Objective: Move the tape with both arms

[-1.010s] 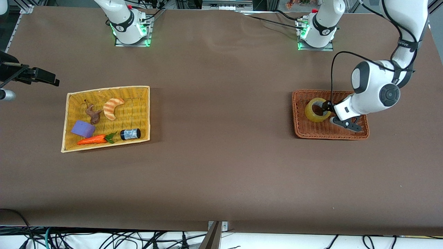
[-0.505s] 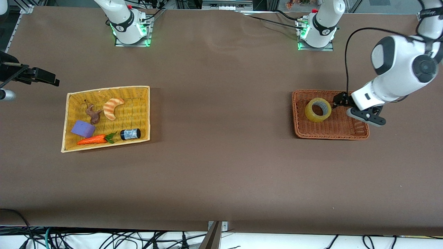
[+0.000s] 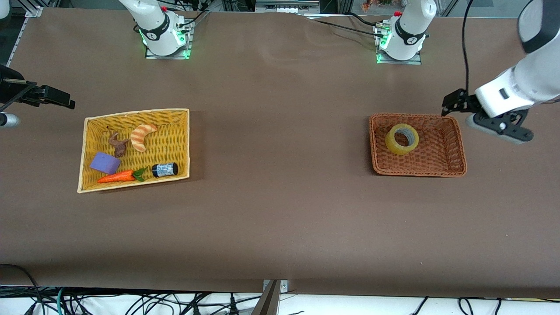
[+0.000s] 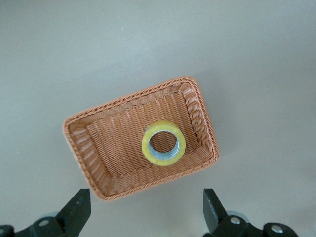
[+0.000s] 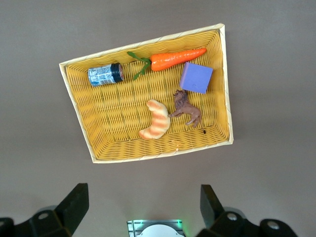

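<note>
The tape [image 3: 393, 146], a yellowish ring with a grey core, lies flat in the brown wicker basket [image 3: 418, 173] toward the left arm's end of the table. It also shows in the left wrist view [image 4: 146, 140], inside that basket [image 4: 143, 96]. My left gripper [image 3: 457, 113] is open and empty, raised over the table beside the basket's rim at the left arm's end. Its own view shows it [image 4: 145, 210] well above the basket. My right gripper [image 5: 143, 197] is open and empty, high over the table between the yellow basket [image 5: 143, 42] and its own base.
The yellow basket [image 3: 135, 111] toward the right arm's end holds an orange-striped croissant toy [image 3: 143, 136], a carrot [image 3: 116, 176], a purple block [image 3: 105, 162], a black-capped cylinder [image 3: 165, 169] and a brown animal figure [image 3: 117, 144]. Bare brown table lies between the two baskets.
My left gripper has drawn out of the tape ring, risen and moved off toward the left arm's end. The tape stays in the brown basket. The right arm has not moved.
</note>
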Robot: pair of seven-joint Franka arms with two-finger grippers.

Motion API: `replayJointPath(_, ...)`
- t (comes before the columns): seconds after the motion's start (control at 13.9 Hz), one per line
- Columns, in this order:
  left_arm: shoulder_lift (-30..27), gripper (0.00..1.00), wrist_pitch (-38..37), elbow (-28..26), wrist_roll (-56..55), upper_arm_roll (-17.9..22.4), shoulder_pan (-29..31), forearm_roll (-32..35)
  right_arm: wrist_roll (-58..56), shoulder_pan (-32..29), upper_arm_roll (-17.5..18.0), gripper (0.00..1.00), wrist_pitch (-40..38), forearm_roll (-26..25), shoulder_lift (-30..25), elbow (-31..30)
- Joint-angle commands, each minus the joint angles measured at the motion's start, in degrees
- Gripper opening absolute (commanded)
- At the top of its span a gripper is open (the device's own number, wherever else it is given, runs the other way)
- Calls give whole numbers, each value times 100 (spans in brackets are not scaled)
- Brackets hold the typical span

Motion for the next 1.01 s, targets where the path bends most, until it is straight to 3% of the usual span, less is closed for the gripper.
replayJointPath(0.0, 111, 100, -435, 549, -550, -285, -16, 324, -54, 20, -37, 100, -36, 98, 52, 124)
replayJointPath(0.14, 129, 100, -533, 708, -894, -488, -16, 333, -54, 20, -37, 100, -36, 98, 52, 124)
replayJointPath(0.94, 147, 100, -647, 656, -930, -207, 141, 236, -37, 3, -37, 100, -63, 107, 52, 124)
